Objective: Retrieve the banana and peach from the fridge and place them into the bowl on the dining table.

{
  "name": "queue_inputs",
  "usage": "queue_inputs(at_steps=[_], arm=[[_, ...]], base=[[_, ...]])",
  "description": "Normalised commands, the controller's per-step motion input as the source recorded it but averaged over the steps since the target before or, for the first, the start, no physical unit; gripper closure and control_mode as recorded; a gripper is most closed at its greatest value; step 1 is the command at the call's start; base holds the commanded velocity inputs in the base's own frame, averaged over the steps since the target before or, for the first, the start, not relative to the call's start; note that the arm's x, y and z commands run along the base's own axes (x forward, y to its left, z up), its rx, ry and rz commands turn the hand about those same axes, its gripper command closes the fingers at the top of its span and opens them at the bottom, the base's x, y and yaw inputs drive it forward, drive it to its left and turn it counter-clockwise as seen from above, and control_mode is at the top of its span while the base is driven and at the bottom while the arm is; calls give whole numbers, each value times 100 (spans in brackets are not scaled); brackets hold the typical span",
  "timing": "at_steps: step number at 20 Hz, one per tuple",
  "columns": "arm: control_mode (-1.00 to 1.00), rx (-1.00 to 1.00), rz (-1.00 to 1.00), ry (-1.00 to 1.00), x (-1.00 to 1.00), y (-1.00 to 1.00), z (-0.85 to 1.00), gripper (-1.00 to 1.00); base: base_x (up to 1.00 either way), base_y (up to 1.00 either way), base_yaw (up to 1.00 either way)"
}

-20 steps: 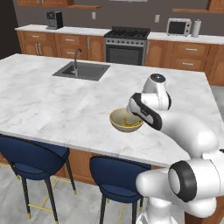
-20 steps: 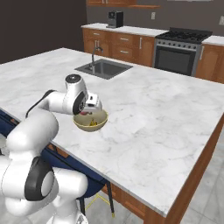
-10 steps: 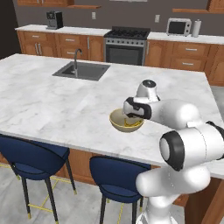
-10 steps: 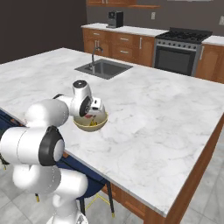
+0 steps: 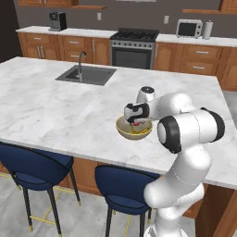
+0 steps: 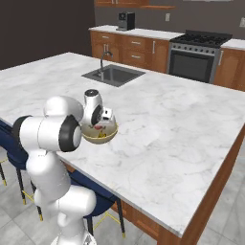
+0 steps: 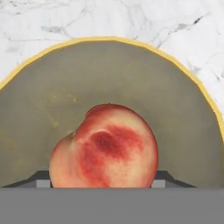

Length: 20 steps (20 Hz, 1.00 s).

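- Large white, grey-veined marble tabletop [image 5: 55, 111] of the dining island: a broad slab running from the near edge, where the robot stands, back toward the kitchen wall.
- Rectangular steel sink [image 5: 86, 74] with a curved tap [image 5: 80, 59]: recessed into the far left part of the tabletop in the left base view.
- Dark blue upholstered stools [image 5: 34, 163] on thin dark legs: tucked under the near edge of the tabletop, over a light grey tiled floor [image 5: 83, 222].
- Back wall: brown wooden cabinets [image 5: 69, 47] under a narrow pale counter, a steel range with a dark oven door [image 5: 131, 48], a small black coffee machine [image 5: 57, 21] at the left and a silver microwave [image 5: 189, 29] at the right.
- Writing: no brand, label or lettering can be read on any appliance or surface.
- Shallow round yellow-tan bowl [image 5: 133, 132]: sits on the tabletop near the robot's edge, well apart from the sink; the hand view shows its yellow rim [image 7: 109, 40] and dull olive interior.
- Small round red-orange peach [image 7: 105, 151]: lies inside the bowl, directly below the hand, between the two fingertips at the bottom of the hand view.
- End effector [image 5: 135, 121]: held over the bowl, pointing down into it; its fingers flank the peach on both sides, but whether they press on the fruit or stand just clear of it cannot be told.
- Banana: a pale yellow patch lies in the bowl beside the peach in the right base view, too small to identify with certainty.
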Motion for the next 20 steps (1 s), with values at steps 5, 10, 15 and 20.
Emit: queue_inputs(at_steps=[5,10,15,20], arm=[[-100,0,0,6,58,9,-27,-100],[-100,0,0,5,37,4,-17,-100],[-100,0,0,4,21,6,-4,-100],[-100,0,-7,-5,-38,1,21,-100]], base=[[0,0,0],[0,0,0],[0,0,0],[0,0,0]])
